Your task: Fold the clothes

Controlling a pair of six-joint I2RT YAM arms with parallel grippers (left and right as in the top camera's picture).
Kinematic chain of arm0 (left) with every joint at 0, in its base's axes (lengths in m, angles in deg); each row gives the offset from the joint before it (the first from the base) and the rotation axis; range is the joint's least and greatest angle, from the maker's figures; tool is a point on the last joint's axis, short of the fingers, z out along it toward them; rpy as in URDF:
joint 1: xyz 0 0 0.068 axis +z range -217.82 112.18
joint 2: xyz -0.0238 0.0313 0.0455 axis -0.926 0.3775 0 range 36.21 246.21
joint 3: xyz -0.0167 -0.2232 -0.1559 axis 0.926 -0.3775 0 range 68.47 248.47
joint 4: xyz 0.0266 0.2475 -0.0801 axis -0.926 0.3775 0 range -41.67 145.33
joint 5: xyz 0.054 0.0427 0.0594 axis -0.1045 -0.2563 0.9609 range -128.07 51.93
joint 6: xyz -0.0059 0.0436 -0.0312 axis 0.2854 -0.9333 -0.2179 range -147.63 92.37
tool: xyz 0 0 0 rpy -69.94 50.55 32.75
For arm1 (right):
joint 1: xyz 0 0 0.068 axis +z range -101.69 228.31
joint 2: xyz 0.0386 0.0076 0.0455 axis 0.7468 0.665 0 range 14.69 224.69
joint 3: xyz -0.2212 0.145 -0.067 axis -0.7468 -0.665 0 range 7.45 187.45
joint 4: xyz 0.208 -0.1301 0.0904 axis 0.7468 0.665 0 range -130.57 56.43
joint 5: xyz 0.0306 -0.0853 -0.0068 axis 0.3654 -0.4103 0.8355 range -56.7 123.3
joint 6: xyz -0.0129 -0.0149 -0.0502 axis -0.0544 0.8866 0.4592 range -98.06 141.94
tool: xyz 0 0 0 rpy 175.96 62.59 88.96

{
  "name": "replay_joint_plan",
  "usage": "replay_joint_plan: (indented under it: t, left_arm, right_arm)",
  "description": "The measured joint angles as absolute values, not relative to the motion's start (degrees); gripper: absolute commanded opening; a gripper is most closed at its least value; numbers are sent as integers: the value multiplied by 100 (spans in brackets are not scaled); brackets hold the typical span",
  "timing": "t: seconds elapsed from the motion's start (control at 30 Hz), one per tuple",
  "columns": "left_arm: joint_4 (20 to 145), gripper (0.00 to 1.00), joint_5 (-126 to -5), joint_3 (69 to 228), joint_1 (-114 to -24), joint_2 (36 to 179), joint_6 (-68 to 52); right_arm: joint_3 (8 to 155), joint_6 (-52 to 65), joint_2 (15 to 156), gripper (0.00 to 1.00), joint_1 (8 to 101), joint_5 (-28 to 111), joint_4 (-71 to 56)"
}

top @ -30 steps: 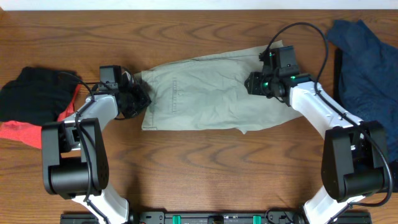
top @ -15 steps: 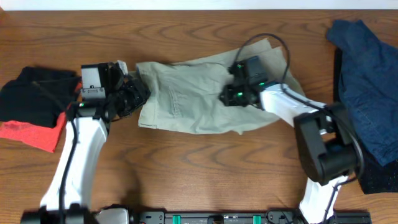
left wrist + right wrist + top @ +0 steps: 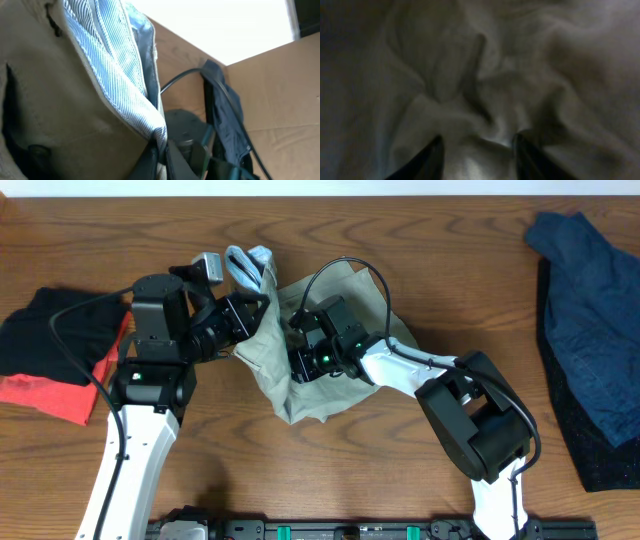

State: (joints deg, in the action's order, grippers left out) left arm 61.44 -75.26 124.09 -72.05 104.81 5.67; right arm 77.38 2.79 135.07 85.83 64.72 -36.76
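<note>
The khaki-grey shorts (image 3: 285,385) are bunched in a heap at the table's middle, their pale blue waistband lining (image 3: 247,262) lifted up. My left gripper (image 3: 243,308) is shut on the striped lining of the waistband (image 3: 125,75), which shows pinched between its jaws (image 3: 161,150) in the left wrist view. My right gripper (image 3: 298,350) is pressed into the heap from the right. In the right wrist view its fingers (image 3: 477,150) are parted against the khaki cloth (image 3: 520,60).
A black garment (image 3: 50,335) on a red one (image 3: 40,395) lies at the left edge. A dark blue garment (image 3: 590,300) lies at the right edge and also shows in the left wrist view (image 3: 227,125). The right arm's cable (image 3: 350,275) loops over the shorts.
The right gripper has dragged the legs of the shorts leftward over the rest, bunching them. The left gripper has risen and swung right with the waistband, turning the blue lining up.
</note>
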Motion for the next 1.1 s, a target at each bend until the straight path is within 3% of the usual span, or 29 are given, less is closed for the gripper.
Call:
replay_joint_plan:
  t: [0.2, 0.63, 0.93, 1.1]
  left_arm:
    - [6260, 6, -7528, 12409, -7205, 10520, 667]
    - [5584, 6, -7541, 12405, -7592, 11114, 702]
    - [4410, 6, -7111, 12400, -8497, 11591, 912]
    - [3152, 6, -6927, 12383, -9036, 12384, 1144]
  right_arm:
    - [7902, 379, 13387, 55, 8229, 6395, -2996]
    - [7917, 541, 12899, 50, 6279, 4465, -1774]
    - [7985, 657, 12982, 50, 6358, 4208, -1490]
    - [7994, 655, 12982, 52, 6769, 4044, -1460]
